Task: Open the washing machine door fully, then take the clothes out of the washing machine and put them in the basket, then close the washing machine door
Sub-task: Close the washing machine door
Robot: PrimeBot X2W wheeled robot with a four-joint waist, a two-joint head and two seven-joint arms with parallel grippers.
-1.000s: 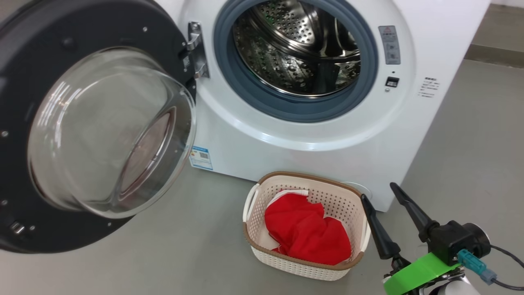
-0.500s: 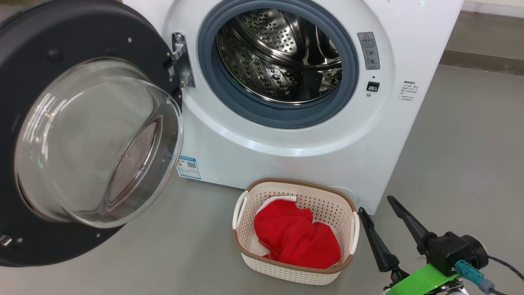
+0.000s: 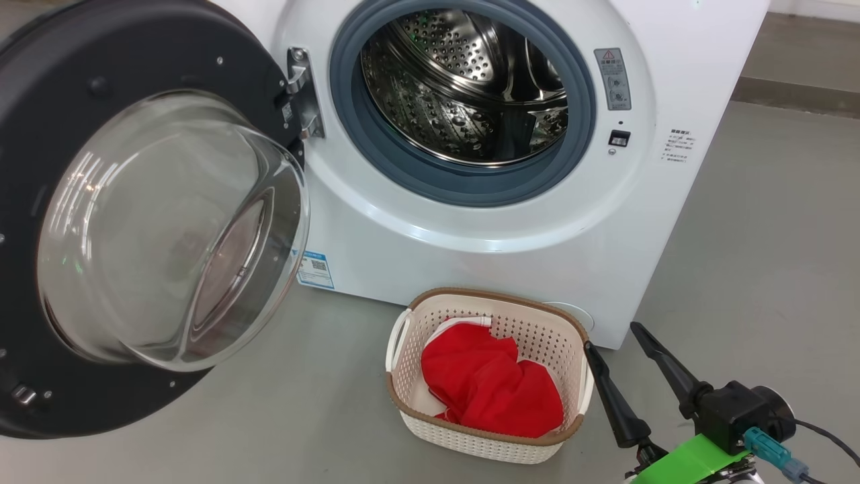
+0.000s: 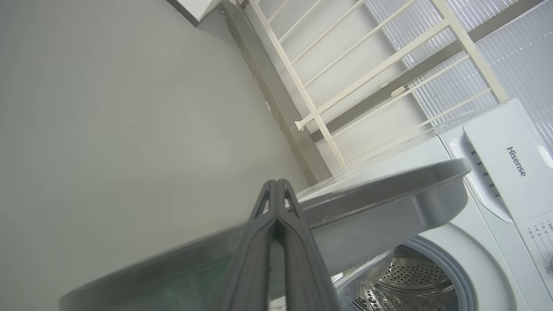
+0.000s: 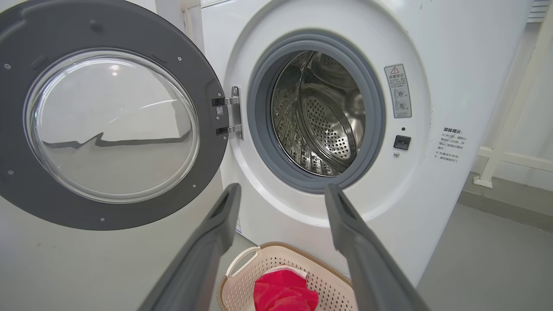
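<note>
Red clothes [image 3: 490, 386] with a strip of white cloth fill most of the basket [image 3: 470, 297], which stands on the grey floor [image 3: 772, 255] just in front of the washer [image 3: 470, 269], below its opening. Its walls are cream and perforated, its rim brown. Look into the steel drum [image 3: 463, 87] and you find bare perforated metal inside the grey rubber ring [image 3: 376, 144]. The door [image 3: 134, 47] hangs wide open on the left side of the opening, its glass bowl [image 3: 154, 228] bulging toward you.

Your right gripper [image 3: 611, 337] is low at the right, just beside the basket's right end, its fingers spread apart and holding nothing. Your left gripper [image 4: 275, 183] has its fingers pressed together with nothing between them; in its wrist view the tips lie over the door's grey outer edge, and you cannot tell whether they touch it.

For writing, you can read the brand name Hisense [image 4: 516, 160] on the washer's white top panel. A blue label [image 3: 316, 269] with a square code sits at the washer's base, left of the basket. A grey sticker [image 3: 616, 77] with a red warning triangle sits right of the opening, and a few lines of small print [image 3: 680, 146] lie further right; you cannot read any of these.
</note>
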